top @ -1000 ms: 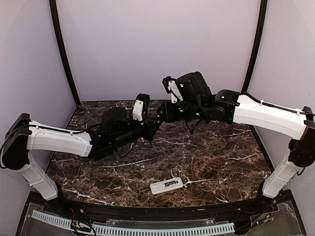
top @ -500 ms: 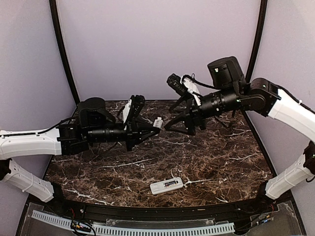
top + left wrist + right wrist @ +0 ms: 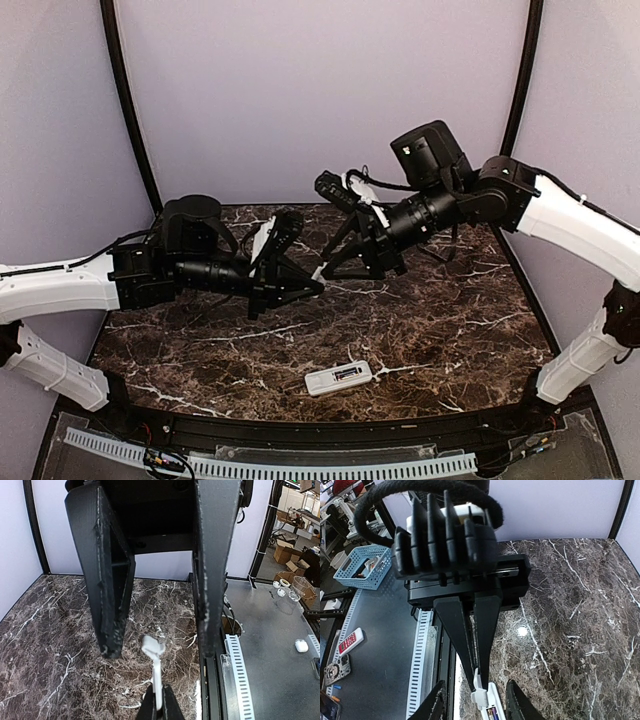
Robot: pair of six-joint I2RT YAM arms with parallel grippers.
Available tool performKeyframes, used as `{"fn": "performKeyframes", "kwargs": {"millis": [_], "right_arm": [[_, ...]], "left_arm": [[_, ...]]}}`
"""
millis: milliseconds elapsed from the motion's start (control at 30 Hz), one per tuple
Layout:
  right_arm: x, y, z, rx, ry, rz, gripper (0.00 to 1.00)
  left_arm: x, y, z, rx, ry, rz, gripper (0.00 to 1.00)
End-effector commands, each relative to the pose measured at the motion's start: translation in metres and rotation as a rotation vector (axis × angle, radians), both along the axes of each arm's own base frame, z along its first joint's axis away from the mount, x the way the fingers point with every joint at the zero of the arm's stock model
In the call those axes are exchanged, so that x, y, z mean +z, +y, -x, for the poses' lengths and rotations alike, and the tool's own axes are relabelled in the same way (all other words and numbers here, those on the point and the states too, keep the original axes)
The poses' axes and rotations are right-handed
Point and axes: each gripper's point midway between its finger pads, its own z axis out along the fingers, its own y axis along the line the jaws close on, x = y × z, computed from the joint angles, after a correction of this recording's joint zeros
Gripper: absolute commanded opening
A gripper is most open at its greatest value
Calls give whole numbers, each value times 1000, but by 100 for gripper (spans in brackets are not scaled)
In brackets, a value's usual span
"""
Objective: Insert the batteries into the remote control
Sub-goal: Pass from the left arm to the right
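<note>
Hanging above the middle of the marbled table (image 3: 450, 330), the two arms met tip to tip. The left gripper (image 3: 478, 676) was clamped on the lower end of a small flat white cover piece (image 3: 156, 675). The right gripper (image 3: 160, 651) stood with its jaws apart, one finger on each side of the cover piece's free end. As far as the left wrist view showed, neither finger touched it. Seen from overhead, the cover piece's long axis ran on from the left fingers toward 2 o'clock, straight into the right gripper's gap, with its flat faces turned toward the two right fingers.

The remote control (image 3: 338, 377) lay on the table well apart from both tools, at about 6 o'clock from their meeting point and near the front edge. It lay back up, its long axis running roughly from 8 to 2 o'clock. Coloured marks in its dark recess were probably the batteries (image 3: 348, 374), though they were too small to be sure of. Neither arm was clearly nearer to it. The step in hand looked like a handover or regrip of the cover, which called for the right jaws to close squarely on those flat faces.
</note>
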Motion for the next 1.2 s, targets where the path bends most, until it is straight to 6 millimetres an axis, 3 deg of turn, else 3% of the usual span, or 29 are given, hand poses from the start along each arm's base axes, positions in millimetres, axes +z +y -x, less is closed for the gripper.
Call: {"fn": "performKeyframes", "kwargs": {"millis": [0, 367, 667, 1167], "right_arm": [[0, 3, 12, 52, 31, 5, 39], [-13, 7, 16, 58, 47, 38, 31], [-20, 8, 15, 43, 66, 53, 11], [-37, 6, 11, 8, 72, 108, 13]], "left_arm": [[7, -2, 7, -38, -11, -2, 0], [8, 0, 7, -34, -15, -4, 0], [6, 0, 9, -44, -12, -16, 0], [7, -1, 10, -54, -2, -12, 0]]}}
